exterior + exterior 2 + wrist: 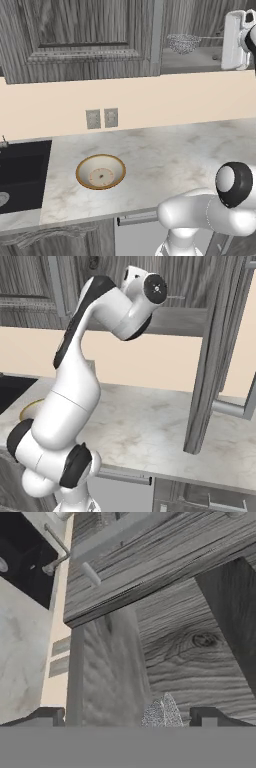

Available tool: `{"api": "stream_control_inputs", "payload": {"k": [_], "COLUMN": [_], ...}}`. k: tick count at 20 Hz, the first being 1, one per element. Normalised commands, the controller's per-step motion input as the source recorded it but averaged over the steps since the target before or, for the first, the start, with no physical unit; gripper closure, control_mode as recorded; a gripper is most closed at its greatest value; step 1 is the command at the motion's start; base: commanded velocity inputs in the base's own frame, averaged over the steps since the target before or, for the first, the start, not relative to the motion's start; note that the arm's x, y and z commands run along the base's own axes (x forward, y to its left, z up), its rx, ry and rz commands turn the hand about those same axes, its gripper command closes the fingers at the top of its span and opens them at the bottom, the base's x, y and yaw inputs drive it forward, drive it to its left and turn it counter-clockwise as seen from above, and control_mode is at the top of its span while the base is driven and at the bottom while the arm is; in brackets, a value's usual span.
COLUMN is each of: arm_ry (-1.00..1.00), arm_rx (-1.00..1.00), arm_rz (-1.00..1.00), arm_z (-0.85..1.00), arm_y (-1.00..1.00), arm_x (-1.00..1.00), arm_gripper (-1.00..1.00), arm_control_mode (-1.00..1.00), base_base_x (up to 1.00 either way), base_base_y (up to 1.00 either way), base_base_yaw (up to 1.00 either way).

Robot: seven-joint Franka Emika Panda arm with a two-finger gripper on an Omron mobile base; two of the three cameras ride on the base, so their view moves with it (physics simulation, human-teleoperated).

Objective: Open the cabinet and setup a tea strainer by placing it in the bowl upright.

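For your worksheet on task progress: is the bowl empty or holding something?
Empty. The bowl shows its bare cream inside; the tea strainer sits on the cabinet shelf.

you have nothing to read here: no text, label, brand, number or sign shows on any surface in these views.

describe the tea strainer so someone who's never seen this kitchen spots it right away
Start at the dark grey wood wall cabinet above the marble counter; its right section stands open, with a plain grey shelf. On that shelf sits the tea strainer: a small half-round silver mesh basket with a thin straight handle running right. It is far smaller than the golden-brown bowl on the counter.
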Motion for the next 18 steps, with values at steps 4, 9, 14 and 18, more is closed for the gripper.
{"api": "stream_control_inputs", "payload": {"k": [4,9,14,18], "arm_ry": [-0.03,0.09,-0.02,-0.08], "arm_rx": [-0.12,-0.24,-0.07,-0.01], "arm_rz": [0.08,-0.05,-0.04,0.00], "arm_z": [0.00,0.00,0.00,-0.01], "arm_y": [0.01,-0.01,-0.17,-0.13], "arm_x": [0.19,0.46,0.50,0.39], "arm_gripper": [-1.00,-1.00,-1.00,-1.00], "arm_control_mode": [-1.00,-1.00,-1.00,-1.00], "base_base_x": [0.00,0.00,0.00,0.00], "base_base_y": [0.00,0.00,0.00,0.00], "base_base_yaw": [0.00,0.00,0.00,0.00]}}
